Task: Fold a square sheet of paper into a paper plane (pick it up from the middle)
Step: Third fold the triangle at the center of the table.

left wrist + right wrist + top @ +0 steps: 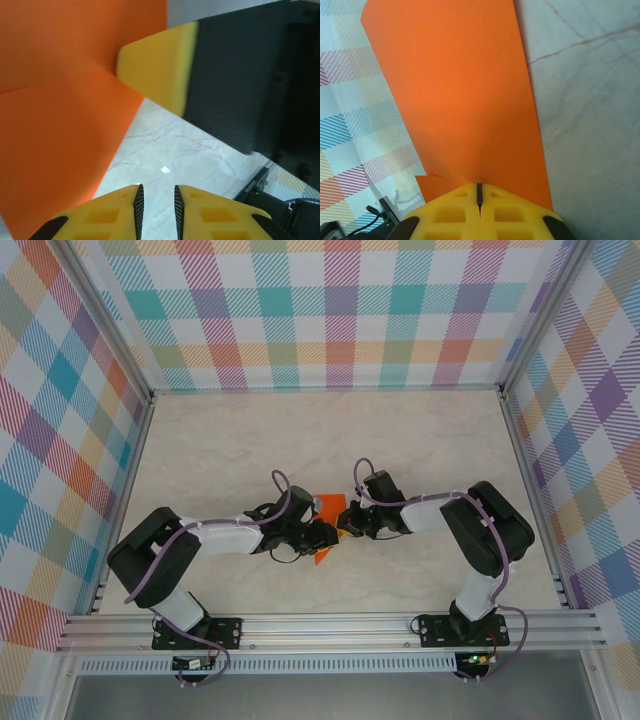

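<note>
The bright orange paper plane [324, 507] lies between the two arms at the table's middle, and a lower corner of it [322, 558] pokes out below the left wrist. My right gripper [479, 187] is shut on the edge of the folded orange paper [465, 100], which runs away from the fingers as a long panel. My left gripper [156, 192] has a narrow gap between its pads, with bare table showing through it. The orange paper [60, 125] lies just to its left, clear of its fingers. A yellow finger of the right gripper [160, 70] presses on the paper's edge.
The pale marble table [420, 440] is walled by checked panels on three sides, with aluminium rails [330, 625] along the near edge. Both arm bases [195, 625] stand there. A small white speck [165, 170] lies on the table.
</note>
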